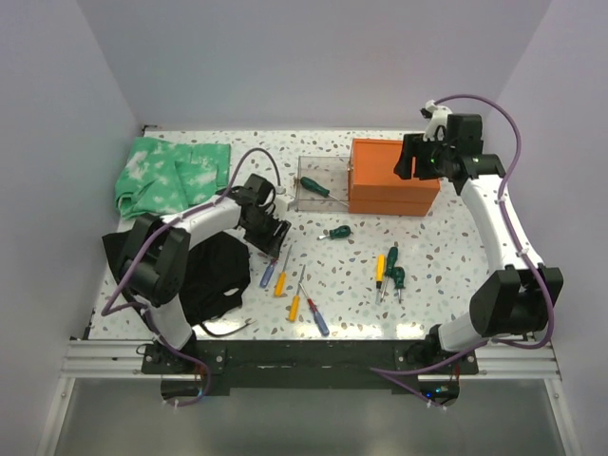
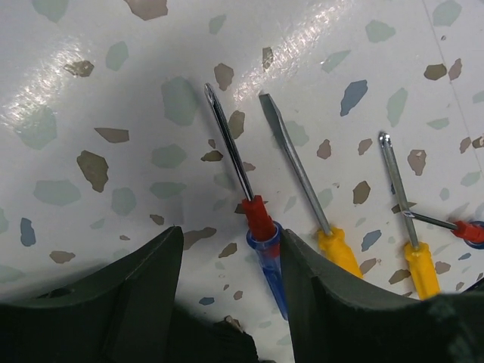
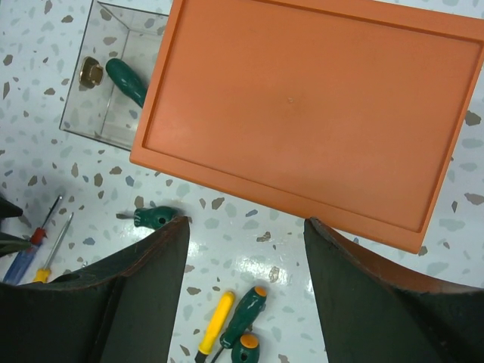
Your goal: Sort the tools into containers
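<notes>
The orange container chest (image 1: 394,177) stands at the back of the table, one clear drawer (image 1: 306,196) pulled out to its left with a green-handled tool (image 1: 314,186) in it. Several tools lie loose on the table. My left gripper (image 2: 231,253) is open, low over a blue-handled screwdriver (image 2: 266,240) whose handle lies against the right finger (image 2: 333,302). Two yellow-handled screwdrivers (image 2: 338,248) (image 2: 420,266) lie just beside it. My right gripper (image 3: 246,227) hangs open and empty above the chest's front edge (image 3: 310,106).
A stubby green screwdriver (image 1: 338,232) lies mid-table. A yellow one (image 1: 380,269) and two green ones (image 1: 392,258) lie right of centre. A green cloth (image 1: 171,174) is at the back left, a black cloth (image 1: 211,275) under the left arm.
</notes>
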Controlling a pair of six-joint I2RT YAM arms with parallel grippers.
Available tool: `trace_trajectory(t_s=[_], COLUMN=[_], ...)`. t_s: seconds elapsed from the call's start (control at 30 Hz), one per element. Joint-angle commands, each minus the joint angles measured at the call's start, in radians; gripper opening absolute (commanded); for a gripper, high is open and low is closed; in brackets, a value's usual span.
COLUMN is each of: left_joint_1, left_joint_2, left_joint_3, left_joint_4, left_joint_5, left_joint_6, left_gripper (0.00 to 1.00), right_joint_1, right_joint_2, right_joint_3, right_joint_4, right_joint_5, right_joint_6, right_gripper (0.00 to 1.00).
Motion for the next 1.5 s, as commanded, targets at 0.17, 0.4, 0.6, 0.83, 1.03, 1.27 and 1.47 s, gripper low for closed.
trace_trajectory(t_s=[0.17,0.4,0.6,0.83,1.03,1.27,1.47], left_joint_1=[-0.045,-0.039,0.01,0.061,0.15,0.127,0.067], left_joint_2=[0.084,0.073,0.063,0.154,0.308,0.386,0.46], left_joint_3=[0.038,0.09,0.303,0.708,0.842,0.779,0.814], left_joint_4=[-0.006,-0.047,-0.135,-0.016,0.289,0.529,0.463], left_joint_5=[-0.058,-0.07,-0.011,0.127,0.338,0.216,0.068], left_joint_6=[0.017,0.066,0.165,0.26,-0.31,-0.773,-0.931], left_gripper=[0.53,0.12,0.0,0.0,0.0,0.0,0.0], right_joint_1=[-0.002,-0.003,-0.006,-0.009,-0.008,-0.008,-0.009], right_joint_2=[-0.048,-0.056,-0.053,-0.038,-0.011,-0.007,-0.021], right_joint_3=[-0.008,-0.002,0.01,0.012,0.038,0.052,0.033], right_joint_4=[0.024,0.023,0.02,0.026,0.018,0.003,0.002], right_joint_5=[-0.003,0.004,0.009,0.009,0.009,0.021,0.032], right_joint_6=[-0.012,-0.013,-0.013,-0.012,-0.01,-0.018,-0.018], right_gripper=[0.66,0.66,0.66,0.66,0.66,0.66,0.66])
